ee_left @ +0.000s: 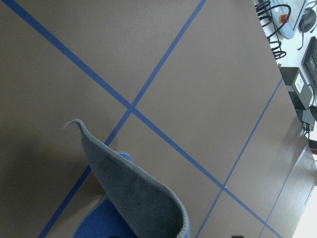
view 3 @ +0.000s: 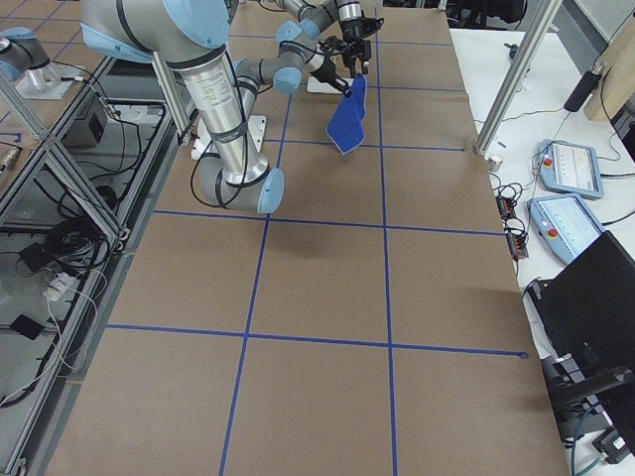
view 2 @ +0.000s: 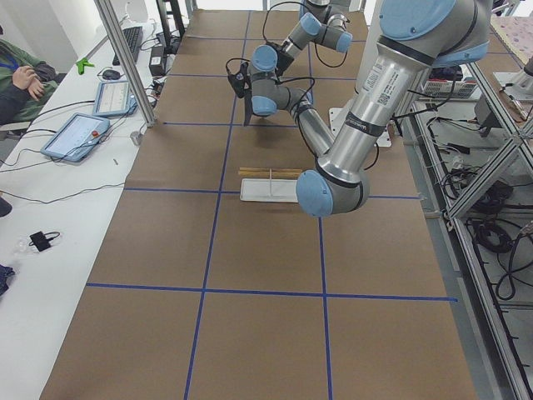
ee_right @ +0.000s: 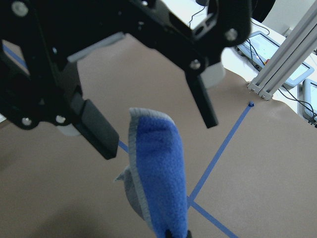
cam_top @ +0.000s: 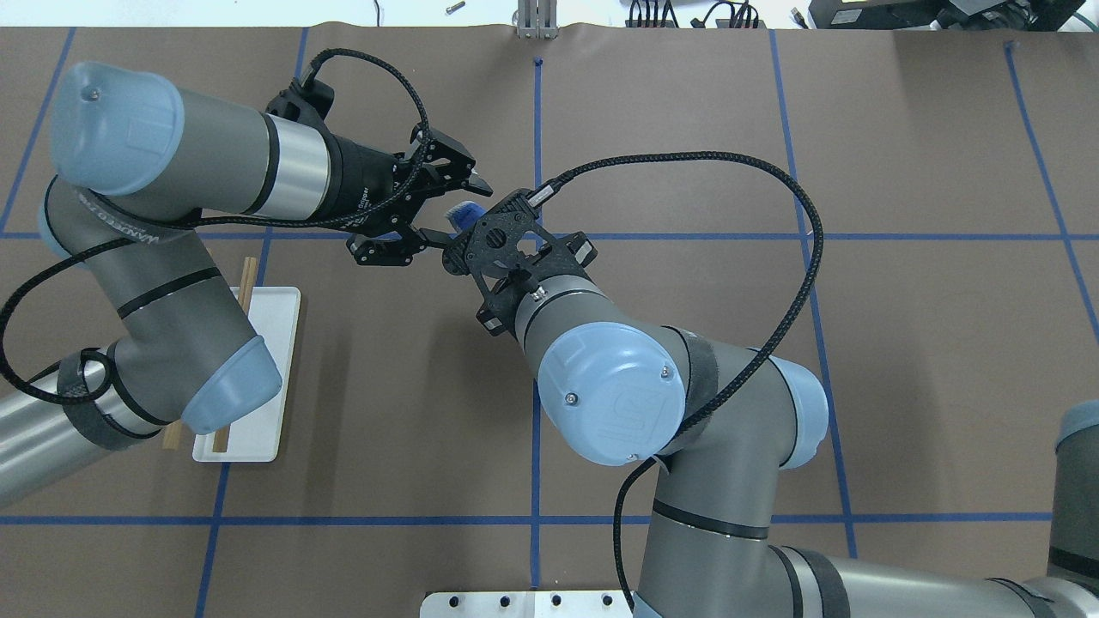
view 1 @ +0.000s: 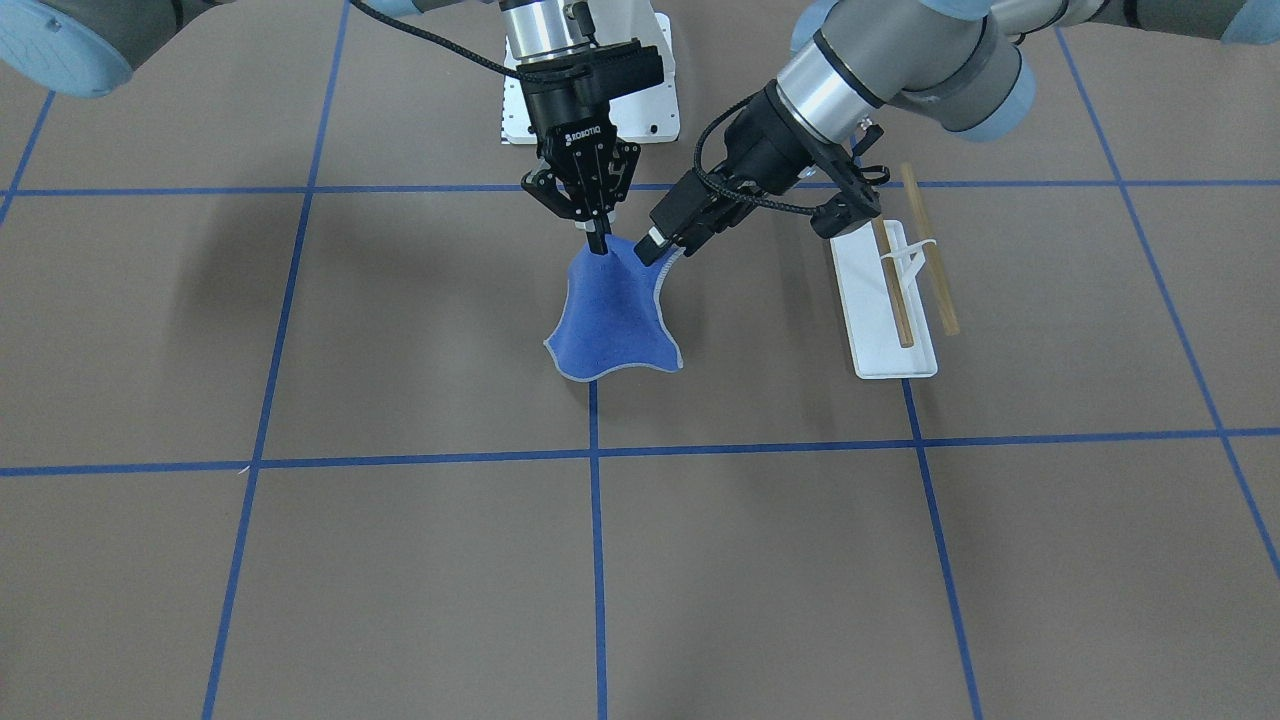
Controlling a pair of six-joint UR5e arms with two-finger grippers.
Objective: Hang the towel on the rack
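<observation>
Holding a blue towel (view 1: 615, 320) up.
Its top is pinched in the right fingers (view 1: 597, 236); the left fingers (ee_right: 94, 129) gape wide either side.

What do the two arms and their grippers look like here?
The left arm and right arm are grey tubes with silver bands and pale-blue joint caps. The left gripper and right gripper are black, with linkage fingers; the right's body bears white ROBOTIQ lettering. Black braided cables loop from both wrists.
</observation>
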